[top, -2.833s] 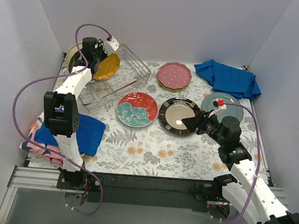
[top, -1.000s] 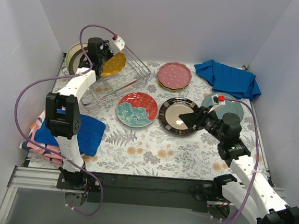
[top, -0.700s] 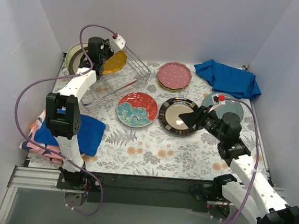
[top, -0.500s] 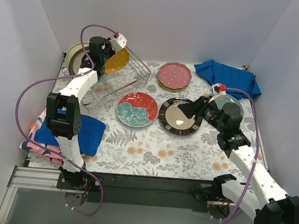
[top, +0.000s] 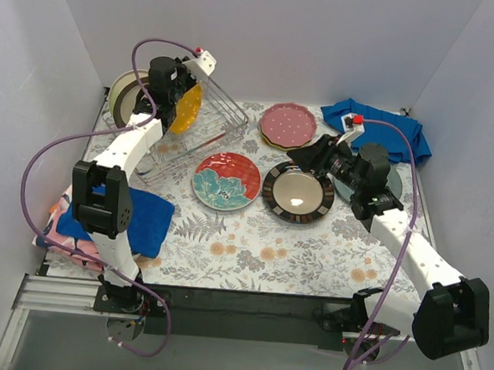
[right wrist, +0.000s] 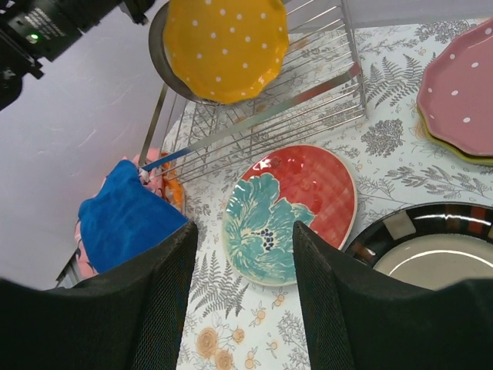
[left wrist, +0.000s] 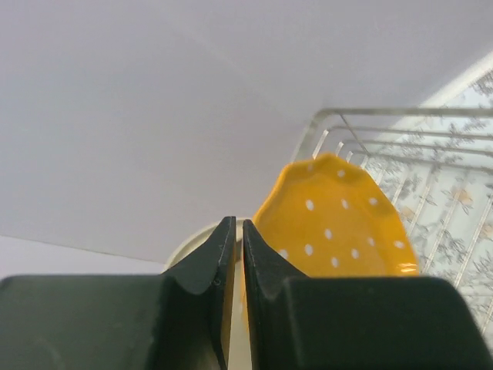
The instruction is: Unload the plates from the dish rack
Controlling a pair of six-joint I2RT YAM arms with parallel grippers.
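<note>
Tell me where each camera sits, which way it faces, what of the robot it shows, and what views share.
Top external: above and behind the bases, looking down on the table; both arms show.
Left wrist: on the left arm, facing the back wall past the left gripper, shut on the orange dotted plate.
Right wrist: looking down through the open right gripper at the floral plate.
Shared: all three show the orange dotted plate and dish rack.

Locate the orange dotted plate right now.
The orange dotted plate is at the back left of the top view, held roughly upright in the left pincer over the dish rack.
</note>
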